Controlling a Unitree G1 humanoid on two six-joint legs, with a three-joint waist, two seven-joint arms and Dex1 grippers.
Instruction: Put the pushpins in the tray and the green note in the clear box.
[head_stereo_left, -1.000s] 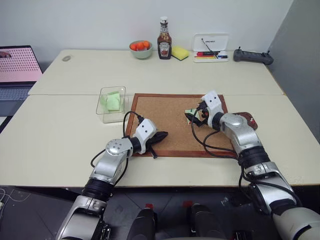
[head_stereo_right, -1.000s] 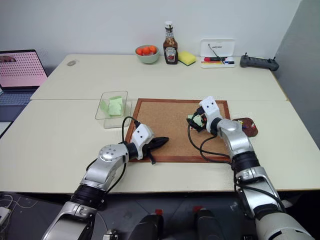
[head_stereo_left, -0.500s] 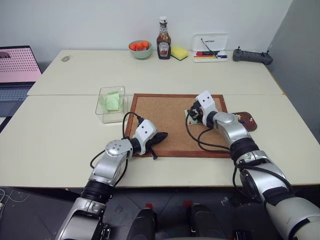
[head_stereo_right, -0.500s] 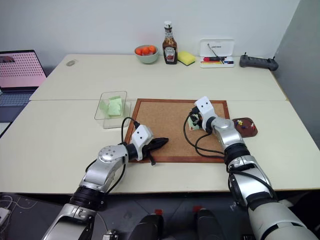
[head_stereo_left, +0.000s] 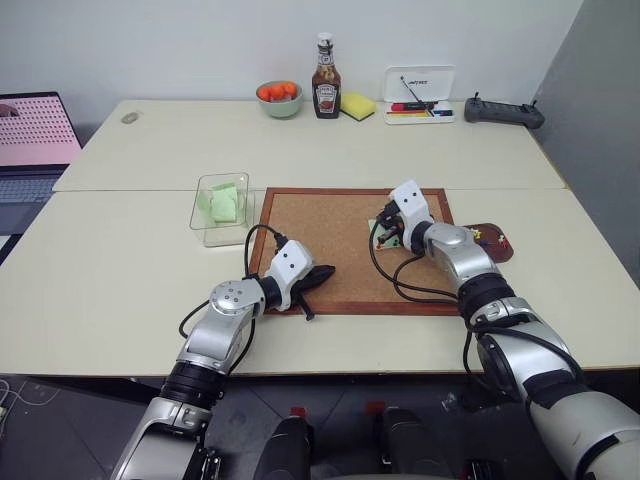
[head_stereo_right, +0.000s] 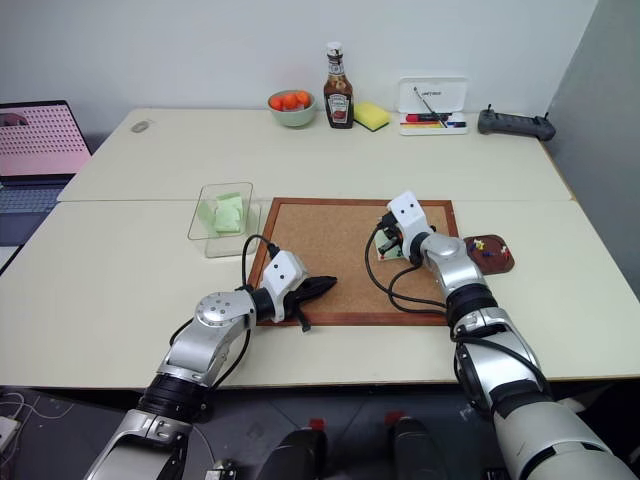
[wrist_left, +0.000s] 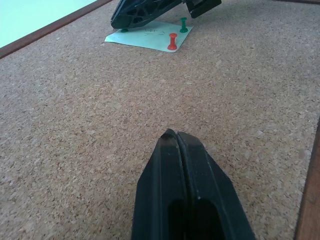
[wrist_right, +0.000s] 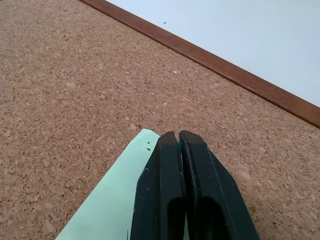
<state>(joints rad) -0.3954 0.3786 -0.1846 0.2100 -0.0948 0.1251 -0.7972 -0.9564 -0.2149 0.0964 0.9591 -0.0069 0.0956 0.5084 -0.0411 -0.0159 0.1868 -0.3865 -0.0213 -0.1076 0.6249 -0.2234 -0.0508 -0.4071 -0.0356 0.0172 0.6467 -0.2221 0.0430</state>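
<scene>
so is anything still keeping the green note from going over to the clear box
Yes. In the left wrist view a red pushpin and a green pushpin stand in the green note, pinning it to the cork board. The board between note and clear box is bare.

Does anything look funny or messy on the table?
Nothing is spilled or broken. The green note lies flat on the corkboard, with a red pushpin and a green pushpin standing in it.

Rough, matt cork board (wrist_left: 100, 125) — smooth wood frame (wrist_right: 225, 70) — thin paper green note (wrist_right: 107, 210)
</scene>
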